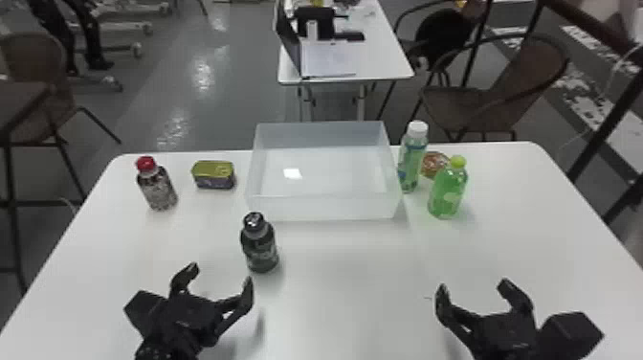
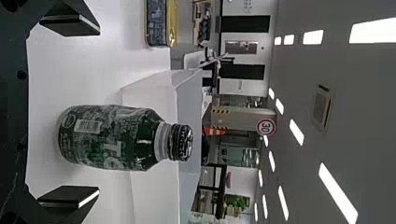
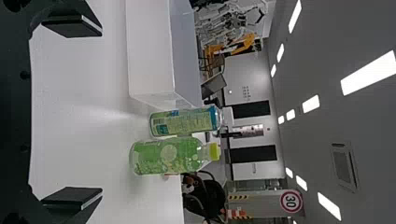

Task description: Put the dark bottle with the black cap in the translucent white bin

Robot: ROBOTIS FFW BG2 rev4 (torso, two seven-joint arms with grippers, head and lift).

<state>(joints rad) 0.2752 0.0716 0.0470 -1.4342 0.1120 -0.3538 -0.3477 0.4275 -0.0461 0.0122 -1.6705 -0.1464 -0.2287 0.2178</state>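
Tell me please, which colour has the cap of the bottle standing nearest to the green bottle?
White; the cap shows best in the head view.

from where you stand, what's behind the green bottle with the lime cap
Partly behind the green bottle is a low reddish-brown item. The bottle covers its lower right part, so its full shape can't be seen.
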